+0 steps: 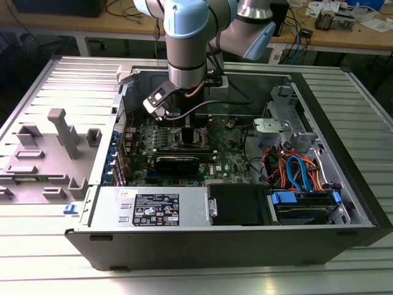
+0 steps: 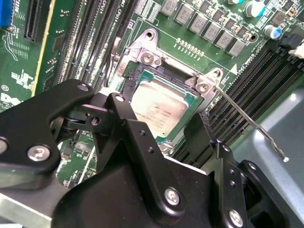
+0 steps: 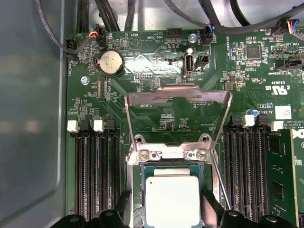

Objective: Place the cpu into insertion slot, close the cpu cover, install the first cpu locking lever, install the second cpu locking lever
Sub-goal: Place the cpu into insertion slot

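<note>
The chip (image 3: 172,190) lies flat in the socket (image 3: 134,180) on the green board (image 3: 156,121) inside the open computer case (image 1: 344,153). The claw (image 3: 166,204) hangs just over it, its fingers (image 2: 124,124) spread to either side, gripping nothing. The shiny cover (image 3: 178,95) stands swung open at the socket's far edge.

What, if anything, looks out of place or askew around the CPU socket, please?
Nothing looks damaged or askew. The cpu lies square in the insertion slot. The cpu cover stands hinged open, and one thin locking lever sticks out unlatched beside the socket.
</note>
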`<state>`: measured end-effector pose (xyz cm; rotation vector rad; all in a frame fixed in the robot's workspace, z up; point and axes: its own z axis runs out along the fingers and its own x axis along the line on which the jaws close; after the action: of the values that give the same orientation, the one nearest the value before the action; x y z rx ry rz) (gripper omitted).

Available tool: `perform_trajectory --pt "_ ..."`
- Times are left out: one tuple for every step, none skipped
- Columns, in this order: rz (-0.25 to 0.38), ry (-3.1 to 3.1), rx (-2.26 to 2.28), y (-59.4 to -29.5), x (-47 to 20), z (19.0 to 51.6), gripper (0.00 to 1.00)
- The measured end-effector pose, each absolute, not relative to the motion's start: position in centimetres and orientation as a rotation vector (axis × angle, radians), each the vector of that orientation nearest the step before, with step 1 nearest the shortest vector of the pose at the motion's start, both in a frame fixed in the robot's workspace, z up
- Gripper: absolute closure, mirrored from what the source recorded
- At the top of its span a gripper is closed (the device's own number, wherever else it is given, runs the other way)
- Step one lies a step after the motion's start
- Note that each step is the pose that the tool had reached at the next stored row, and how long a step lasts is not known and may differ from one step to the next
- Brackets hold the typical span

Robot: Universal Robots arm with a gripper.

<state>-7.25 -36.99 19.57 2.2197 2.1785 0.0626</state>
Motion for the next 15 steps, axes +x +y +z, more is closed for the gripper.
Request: perform_trajectory --pt "0.062 2.176 2.222 -37.03 -7.22 19.57 0.32" --pt "0.062 2.173 2.225 -37.1 -7.19 19.57 0.32" --pt "0.061 2.169 2.229 -37.19 -7.14 19.57 0.32" --pt "0.061 2.167 2.232 -37.24 -7.11 19.56 0.32" --pt "0.061 2.163 2.235 -37.31 -7.07 19.56 0.32" --pt "0.061 2.161 2.237 -37.39 -7.06 19.57 0.32" --pt "0.06 2.159 2.239 -37.48 -7.06 19.57 0.32" --pt "0.06 2.159 2.239 -37.54 -7.06 19.57 0.32" --pt "0.061 2.159 2.239 -37.65 -7.05 19.56 0.32" --pt "0.06 2.159 2.239 -37.71 -7.06 19.57 0.32" --pt "0.06 2.159 2.239 -37.8 -7.06 19.57 0.32" --pt "0.06 2.159 2.239 -37.8 -7.06 19.57 0.32" --pt "0.06 2.159 2.239 -37.8 -7.06 19.57 0.32" --pt "0.06 2.159 2.239 -37.81 -7.06 19.57 0.32" --pt "0.06 2.159 2.239 -37.81 -7.06 19.57 0.32"
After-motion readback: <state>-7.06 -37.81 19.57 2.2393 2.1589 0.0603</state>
